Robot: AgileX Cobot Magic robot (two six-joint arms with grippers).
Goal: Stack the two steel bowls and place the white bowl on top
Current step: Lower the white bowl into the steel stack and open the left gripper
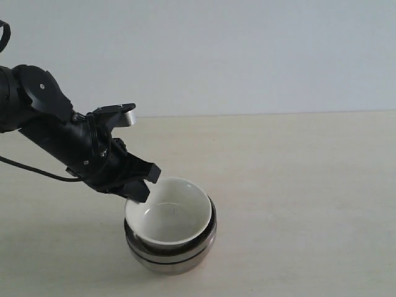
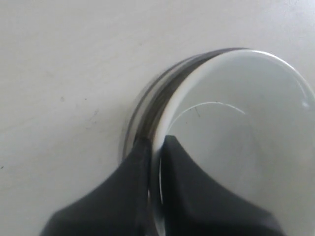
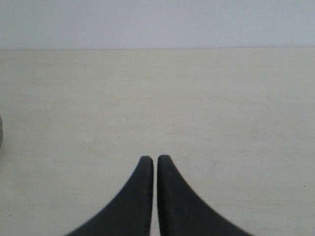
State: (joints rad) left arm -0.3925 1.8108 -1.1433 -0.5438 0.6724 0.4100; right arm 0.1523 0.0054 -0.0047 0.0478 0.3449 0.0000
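Observation:
The two steel bowls (image 1: 173,255) stand nested one inside the other near the table's front centre. The white bowl (image 1: 170,213) sits in the top steel bowl, tilted slightly. My left gripper (image 1: 143,184) is shut on the white bowl's left rim, one finger inside and one outside. In the left wrist view the white bowl (image 2: 246,123) fills the right part of the frame, the steel bowls' rims (image 2: 147,105) show as dark bands beside it, and the gripper (image 2: 156,140) pinches the white rim. My right gripper (image 3: 155,158) is shut on nothing above bare table; it is outside the exterior view.
The pale wooden table (image 1: 297,179) spreads around the stack, with a plain wall behind. The left arm (image 1: 55,124) reaches in from the left edge with a cable under it. A sliver of something grey (image 3: 1,132) shows at the edge of the right wrist view.

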